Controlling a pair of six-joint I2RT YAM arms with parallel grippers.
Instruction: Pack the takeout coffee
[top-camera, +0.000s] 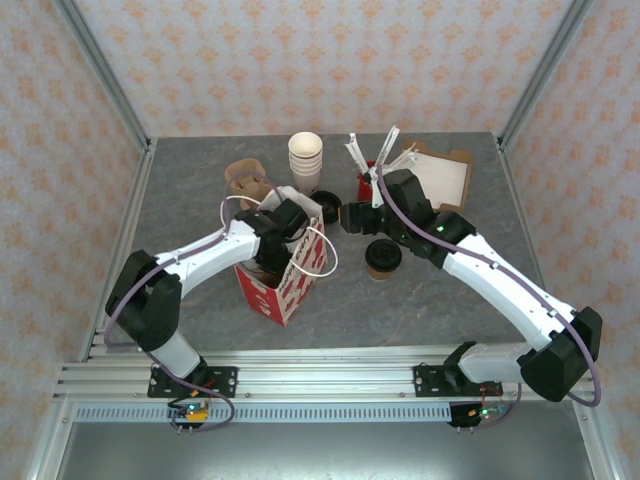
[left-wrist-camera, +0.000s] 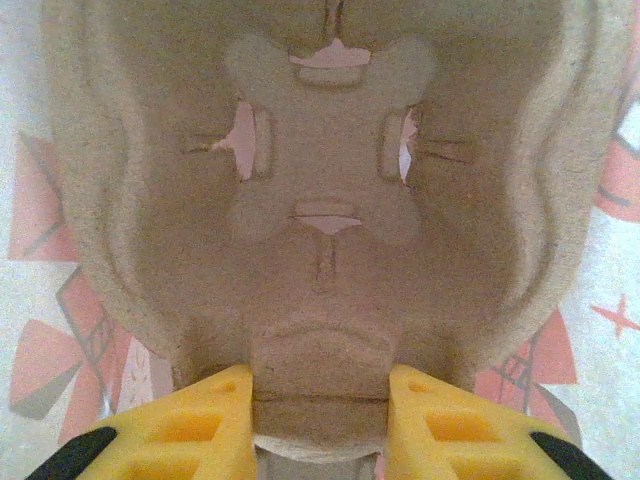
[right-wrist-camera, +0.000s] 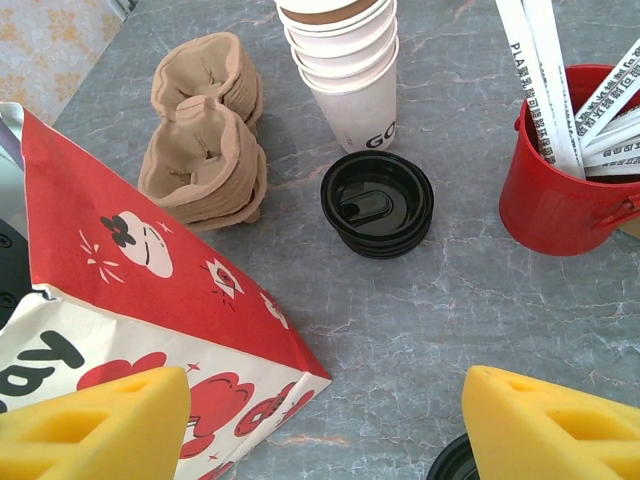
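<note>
Two arms share what looks like the carrier-seating step: the left gripper (left-wrist-camera: 320, 400) pinches a pulp cup carrier (left-wrist-camera: 320, 200) inside the red-and-white bag (top-camera: 283, 292). Rightward, the takeout coffee (top-camera: 382, 256), a tan cup under a black lid, stands upright near the bag. The right gripper (right-wrist-camera: 325, 425), fingers wide and empty, probably must close around it next.

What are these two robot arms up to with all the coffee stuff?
They are packing a coffee order. The left claw is clamped on a brown pulp cup carrier, held at the mouth of the red-and-white bag. The right claw is open and empty, hovering over the table near the loose black lids. The takeout coffee stands on the table beside the bag, not yet packed.
</note>
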